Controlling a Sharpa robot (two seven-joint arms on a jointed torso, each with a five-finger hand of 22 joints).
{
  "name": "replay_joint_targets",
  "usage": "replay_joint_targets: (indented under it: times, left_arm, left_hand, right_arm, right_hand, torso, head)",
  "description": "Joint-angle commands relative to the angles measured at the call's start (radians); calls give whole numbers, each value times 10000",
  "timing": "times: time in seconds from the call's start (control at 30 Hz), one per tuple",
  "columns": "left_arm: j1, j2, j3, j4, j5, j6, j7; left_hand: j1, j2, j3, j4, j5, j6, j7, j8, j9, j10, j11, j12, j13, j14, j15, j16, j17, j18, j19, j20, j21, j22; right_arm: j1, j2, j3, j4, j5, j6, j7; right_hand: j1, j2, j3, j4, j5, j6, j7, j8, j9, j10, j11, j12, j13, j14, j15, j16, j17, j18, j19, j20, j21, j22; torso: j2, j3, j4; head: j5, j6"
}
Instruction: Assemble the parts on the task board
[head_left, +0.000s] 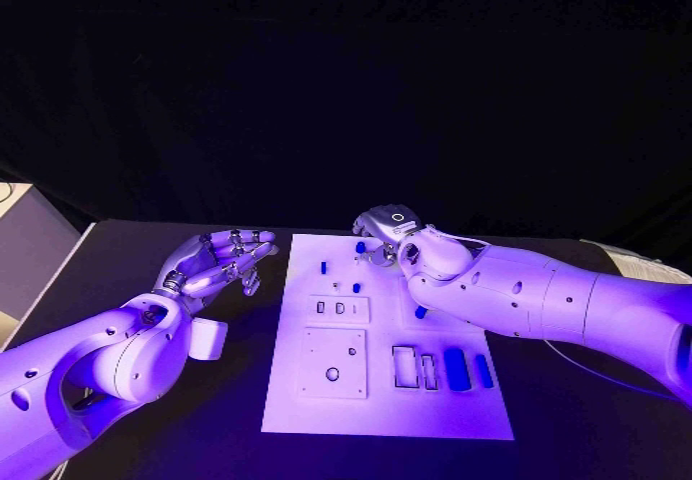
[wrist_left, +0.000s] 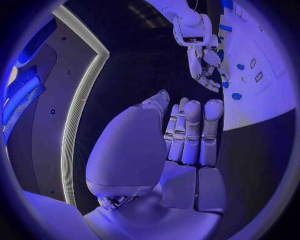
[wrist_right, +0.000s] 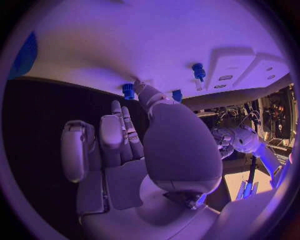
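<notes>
Centrally on the black table (head_left: 173, 440) a white task board (head_left: 387, 410) is laid flat, with small blue parts (head_left: 456, 368) resting on it near its right side and more blue pieces standing toward its far end. The right hand (head_left: 387, 240) is reached over the board's far end, its fingers spread above a small blue peg (wrist_right: 128, 91); nothing is seen to be held. The left hand (head_left: 219, 262) is held just beside the board's left edge, slanted downward, fingers partly bent and empty.
</notes>
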Motion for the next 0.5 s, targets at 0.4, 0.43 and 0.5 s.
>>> replay_joint_targets:
  times: [0.4,0.43,0.5]
  left_arm:
    - [3,-29,8,6,-7,150,62]
    - [3,-35,8,-1,-4,150,64]
    - [2,-43,8,-14,3,155,67]
  left_hand:
    - [-86,-25,56,7,18,-45,-18,4,10,-62,-8,50,11,80,-17,45,5,-130,51,21,59,12]
    - [-86,-25,56,7,18,-45,-18,4,10,-62,-8,50,11,80,-17,45,5,-130,51,21,59,12]
    - [-86,-25,56,7,18,-45,-18,4,10,-62,-8,50,11,80,-17,45,5,-130,51,21,59,12]
  right_arm:
    - [13,-1561,158,1531,1143,-1129,512]
    - [21,-1799,192,1730,1493,-1223,641]
    - [46,-2230,242,2069,2148,-1310,888]
  right_hand:
    - [440,-4,136,654,339,433,187,111,5,1046,-247,236,145,12,-158,46,-6,142,61,-140,-16,659]
    - [454,-65,332,747,366,527,199,153,13,1316,-242,283,186,42,-169,105,72,121,107,-157,39,738]
    - [506,-169,692,882,407,650,237,203,23,1912,-293,437,316,106,-199,256,278,74,219,-187,185,934]
  torso:
    - [-45,36,-66]
    - [-54,52,-91]
    - [-62,72,-121]
  head:
    - [-32,89]
    - [-32,97]
    - [-50,117]
